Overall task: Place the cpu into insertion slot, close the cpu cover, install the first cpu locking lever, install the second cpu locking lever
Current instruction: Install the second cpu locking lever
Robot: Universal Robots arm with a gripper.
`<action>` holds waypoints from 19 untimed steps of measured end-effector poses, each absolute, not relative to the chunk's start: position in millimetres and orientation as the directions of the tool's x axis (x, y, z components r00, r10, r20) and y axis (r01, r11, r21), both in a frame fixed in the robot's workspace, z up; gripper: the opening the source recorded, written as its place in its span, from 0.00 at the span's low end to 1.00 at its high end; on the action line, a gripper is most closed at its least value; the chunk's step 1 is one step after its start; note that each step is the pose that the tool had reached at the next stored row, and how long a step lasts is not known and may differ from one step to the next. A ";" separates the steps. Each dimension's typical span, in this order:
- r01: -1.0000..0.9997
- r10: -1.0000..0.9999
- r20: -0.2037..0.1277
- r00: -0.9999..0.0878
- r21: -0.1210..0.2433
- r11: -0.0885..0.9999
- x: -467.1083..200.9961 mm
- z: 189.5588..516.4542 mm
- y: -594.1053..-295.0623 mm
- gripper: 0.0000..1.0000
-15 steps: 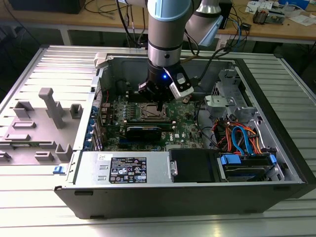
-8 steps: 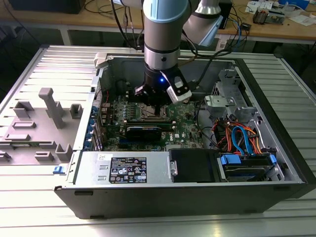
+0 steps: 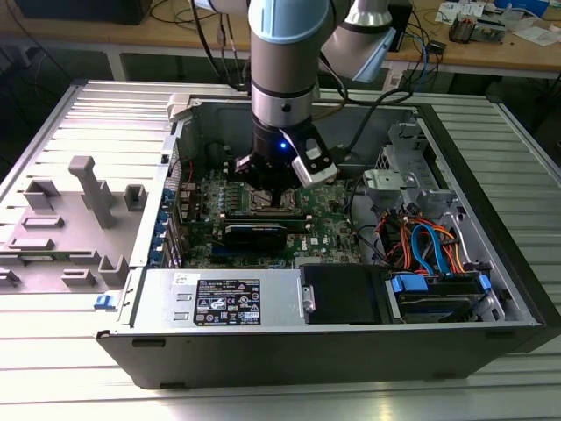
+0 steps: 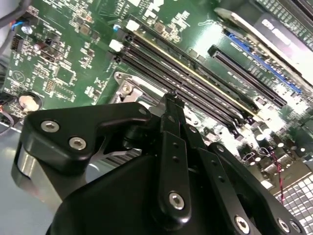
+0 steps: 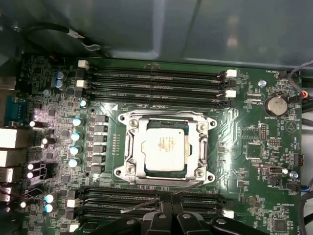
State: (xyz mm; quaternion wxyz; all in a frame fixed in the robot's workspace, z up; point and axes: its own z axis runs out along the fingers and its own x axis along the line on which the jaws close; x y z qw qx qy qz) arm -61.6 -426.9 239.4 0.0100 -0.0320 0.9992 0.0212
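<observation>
The cpu (image 5: 165,148) sits in the slot (image 5: 128,147) with the cover (image 5: 195,147) down; the end effector (image 5: 171,208), pressed together, is at a lever (image 5: 146,204).

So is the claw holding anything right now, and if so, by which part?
It cannot be told. The claw hovers over the memory slots beside the insertion slot, where the cpu already sits under the cpu cover.

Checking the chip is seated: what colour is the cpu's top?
Dull silver-grey, the cpu shows best in the first wrist view.
</observation>
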 end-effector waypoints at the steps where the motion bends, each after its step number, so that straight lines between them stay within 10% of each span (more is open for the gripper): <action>1: -0.065 -0.064 -0.021 -0.998 0.042 0.997 -63.3 239.4 -427.1 0.11; 19: -0.081 -0.080 -0.022 -0.997 0.051 0.995 -80.7 235.1 -431.8 0.11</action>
